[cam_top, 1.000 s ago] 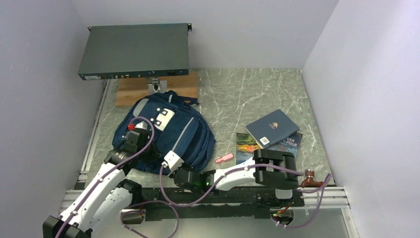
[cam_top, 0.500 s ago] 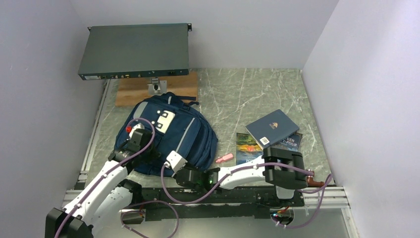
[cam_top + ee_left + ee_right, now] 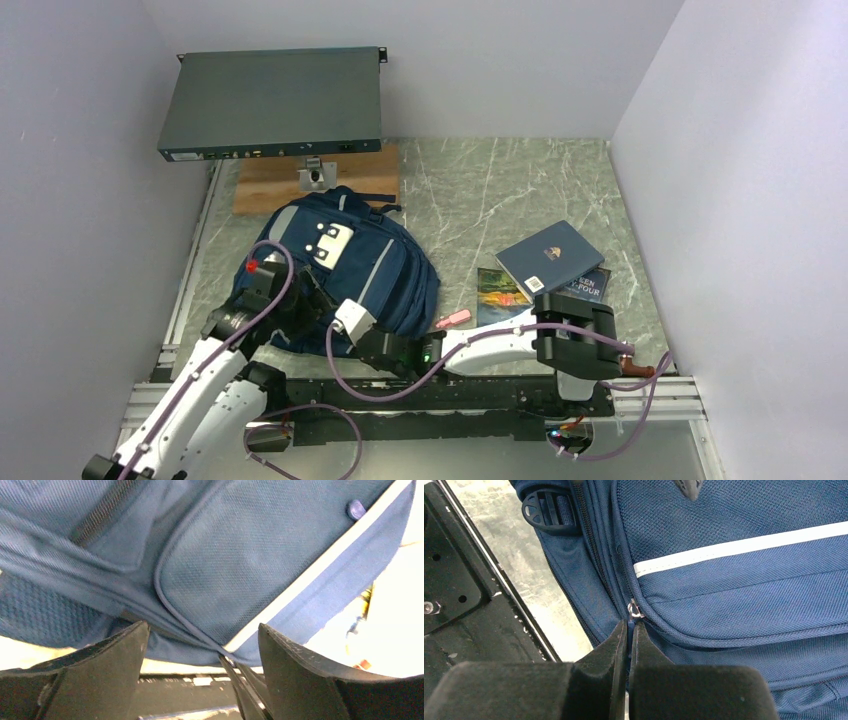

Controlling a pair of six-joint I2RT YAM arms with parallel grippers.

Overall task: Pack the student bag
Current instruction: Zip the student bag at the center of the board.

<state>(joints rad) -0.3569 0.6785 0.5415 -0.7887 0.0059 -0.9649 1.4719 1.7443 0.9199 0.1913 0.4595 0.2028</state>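
Left wrist view: your left gripper [image 3: 202, 630] has just sprung wide off the student bag [image 3: 240, 565], which lies on the desk's [image 3: 500, 190] left side. Your right gripper [image 3: 629, 626] stays pinched on its zipper pull [image 3: 634, 611]; unzipping likely comes next.

Open tabletop [image 3: 500, 185] behind books [image 3: 550, 258]; rack unit [image 3: 270, 100] blocks beyond student bag [image 3: 385, 275].

navy student bag [image 3: 392, 268] lies flat, seemingly zipped.
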